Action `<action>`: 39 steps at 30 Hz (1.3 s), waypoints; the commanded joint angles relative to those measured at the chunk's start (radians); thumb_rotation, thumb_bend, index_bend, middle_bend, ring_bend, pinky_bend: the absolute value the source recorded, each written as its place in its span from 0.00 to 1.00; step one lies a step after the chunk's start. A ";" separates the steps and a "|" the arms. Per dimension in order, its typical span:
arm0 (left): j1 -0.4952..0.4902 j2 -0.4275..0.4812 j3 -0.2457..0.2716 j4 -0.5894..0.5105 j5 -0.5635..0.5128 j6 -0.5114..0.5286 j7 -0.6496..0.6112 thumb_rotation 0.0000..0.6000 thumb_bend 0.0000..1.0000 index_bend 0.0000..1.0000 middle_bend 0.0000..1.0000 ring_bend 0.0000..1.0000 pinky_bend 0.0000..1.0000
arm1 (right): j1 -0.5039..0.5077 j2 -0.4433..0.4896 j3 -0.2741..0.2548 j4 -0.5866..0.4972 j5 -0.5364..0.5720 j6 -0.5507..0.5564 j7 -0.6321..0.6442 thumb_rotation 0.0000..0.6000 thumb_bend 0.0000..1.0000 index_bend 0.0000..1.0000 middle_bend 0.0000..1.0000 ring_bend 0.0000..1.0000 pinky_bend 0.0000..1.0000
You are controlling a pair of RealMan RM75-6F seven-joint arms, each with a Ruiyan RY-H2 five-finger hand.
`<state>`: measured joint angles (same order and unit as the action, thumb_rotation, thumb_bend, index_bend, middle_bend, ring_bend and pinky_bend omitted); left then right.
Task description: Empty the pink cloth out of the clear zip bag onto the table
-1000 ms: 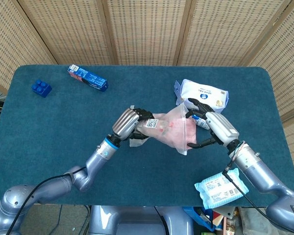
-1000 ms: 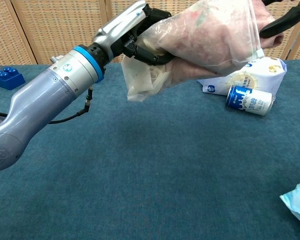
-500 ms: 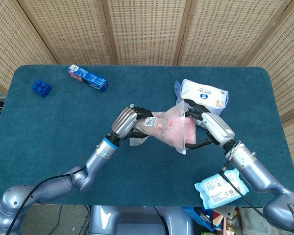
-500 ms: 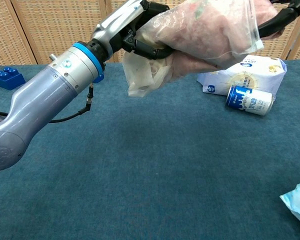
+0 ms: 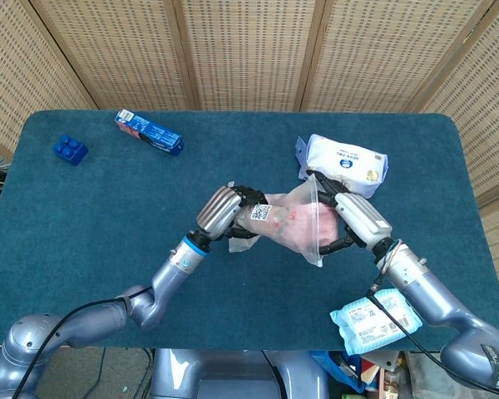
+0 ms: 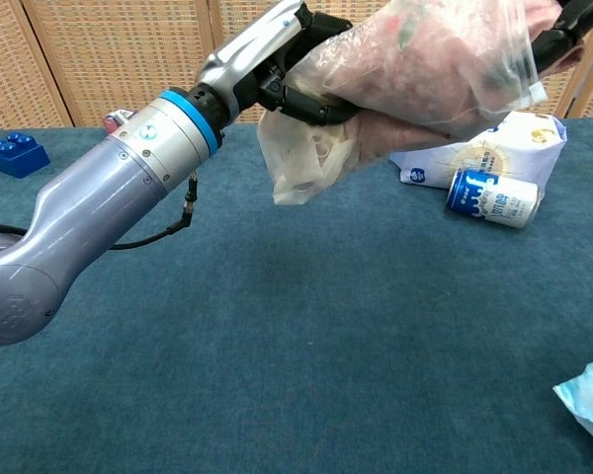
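The clear zip bag (image 5: 295, 223) (image 6: 415, 79) hangs above the table's middle with the pink cloth (image 5: 298, 220) (image 6: 435, 59) bunched inside it. My left hand (image 5: 223, 211) (image 6: 277, 49) grips the bag's left end, where a white label shows and loose plastic droops. My right hand (image 5: 356, 218) holds the bag's right end; in the chest view only dark fingers (image 6: 568, 30) show at the top right corner. The bag is held between both hands, clear of the blue table (image 5: 108, 216).
A white wipes pack (image 5: 345, 162) (image 6: 484, 148) and a small blue can (image 6: 494, 197) lie behind the bag. A light blue wipes pack (image 5: 374, 317) sits at the front right. A blue box (image 5: 148, 133) and a blue toy brick (image 5: 70, 150) rest at the far left.
The left hand has barely moved and the right hand has shifted slightly left, with the bag between them. The right hand has drawn closer to the bag's end.
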<state>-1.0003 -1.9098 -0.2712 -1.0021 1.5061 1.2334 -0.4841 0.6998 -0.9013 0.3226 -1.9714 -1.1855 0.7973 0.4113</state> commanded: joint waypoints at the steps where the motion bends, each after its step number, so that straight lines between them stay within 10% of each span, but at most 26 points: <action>1: -0.001 0.006 -0.008 -0.016 -0.011 -0.009 0.011 1.00 0.49 0.66 0.58 0.53 0.55 | -0.001 -0.009 -0.001 0.005 -0.006 0.004 0.006 1.00 0.18 0.45 0.00 0.00 0.00; 12: -0.001 0.021 -0.012 -0.065 -0.030 -0.036 0.056 1.00 0.49 0.66 0.58 0.53 0.55 | -0.001 -0.030 -0.004 0.003 -0.027 0.023 -0.003 1.00 0.84 0.67 0.00 0.00 0.00; 18: 0.008 0.045 -0.006 -0.105 -0.028 -0.040 0.071 1.00 0.49 0.57 0.43 0.42 0.48 | -0.009 -0.028 -0.006 -0.019 -0.038 0.042 -0.011 1.00 0.86 0.69 0.00 0.00 0.00; 24: 0.026 0.134 0.048 -0.199 -0.018 -0.104 0.115 1.00 0.26 0.00 0.00 0.00 0.04 | -0.017 -0.022 -0.008 -0.045 -0.063 0.063 -0.023 1.00 0.86 0.69 0.00 0.00 0.00; 39: 0.182 0.425 0.200 -0.384 0.011 -0.092 0.281 1.00 0.19 0.00 0.00 0.00 0.00 | 0.050 -0.091 -0.030 -0.077 -0.028 0.023 -0.164 1.00 0.86 0.69 0.00 0.00 0.00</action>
<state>-0.8577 -1.5282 -0.1076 -1.3944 1.5051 1.1205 -0.2244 0.7224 -0.9638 0.2991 -2.0473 -1.2323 0.8444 0.2810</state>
